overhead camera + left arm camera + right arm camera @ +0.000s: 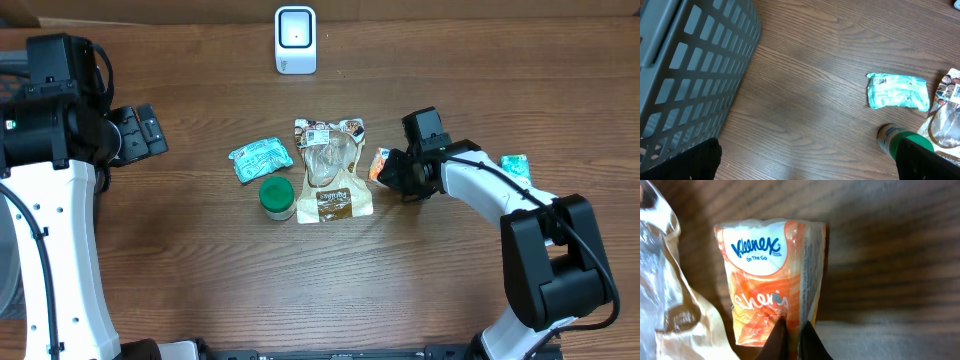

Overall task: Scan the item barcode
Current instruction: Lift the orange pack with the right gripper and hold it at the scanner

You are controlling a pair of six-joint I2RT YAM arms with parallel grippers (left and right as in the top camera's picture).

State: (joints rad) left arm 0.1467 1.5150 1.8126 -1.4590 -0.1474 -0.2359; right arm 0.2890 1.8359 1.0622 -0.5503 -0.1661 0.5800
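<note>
Grip sits only on the thin end seam, so the tissue pack (770, 280) should rise slowly and swing toward the scanner (296, 40) at its 11 o'clock, turning until the barcode, unseen here, faces it. The right claw (792, 340) is pinched tight on the pack's 6 o'clock end; the left claw (140, 135) gapes empty. The pack lies on the surface (200, 270) just 3 o'clock of the clear bag (332, 170). In the wrist view its long axis runs 12 to 6, logo end at 12.

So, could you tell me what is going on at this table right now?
The right gripper is shut on an edge of the orange Kleenex pack, beside the clear snack bag. The left gripper hangs open by the grey basket, holding nothing. The white scanner stands at the far edge of the table; the pack is not yet near it.
</note>
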